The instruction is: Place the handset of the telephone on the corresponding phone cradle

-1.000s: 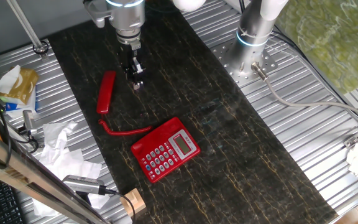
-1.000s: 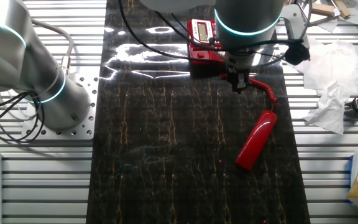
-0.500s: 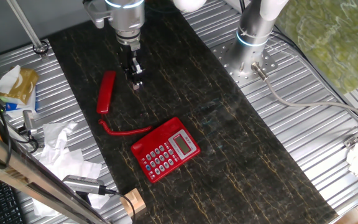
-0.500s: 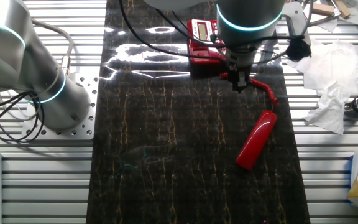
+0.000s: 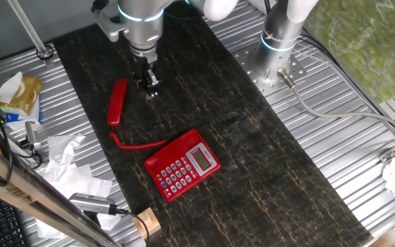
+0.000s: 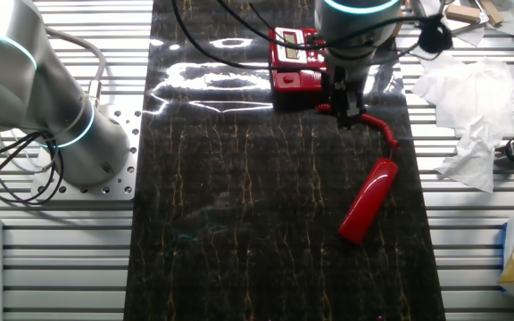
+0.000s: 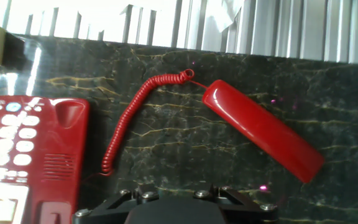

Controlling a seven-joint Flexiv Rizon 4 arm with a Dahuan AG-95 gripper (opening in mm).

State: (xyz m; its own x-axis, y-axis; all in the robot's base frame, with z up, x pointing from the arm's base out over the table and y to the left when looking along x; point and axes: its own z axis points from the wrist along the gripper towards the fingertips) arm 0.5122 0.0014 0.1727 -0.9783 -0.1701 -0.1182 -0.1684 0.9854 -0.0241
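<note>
- Dark marble-patterned matting (image 5: 266, 171) runs down the middle of a ribbed metal table (image 5: 362, 158), and we see all the task's things lying on it.
- We find the handset (image 5: 117, 101) flat on the mat, well apart from the telephone (image 5: 182, 165); in the other fixed view the handset (image 6: 368, 201) lies at a slant.
- We trace a coiled red cord (image 7: 140, 111) from one end of the handset (image 7: 263, 129) back to the telephone (image 7: 33, 155).
- We see the phone cradle (image 7: 64, 155) as the recessed strip beside the keypad, with nothing resting in it.
- We place the gripper (image 5: 150, 88) above the mat just beside the handset, not touching it; in the other fixed view the gripper (image 6: 351, 114) hangs between the telephone (image 6: 297, 62) and the handset.
- We see nothing between the fingers, which look close together, but we cannot tell whether they are fully closed.
- We note crumpled white paper (image 5: 67, 165) on the table beside the mat, and the base of a second arm (image 6: 61, 116) at the other side.
</note>
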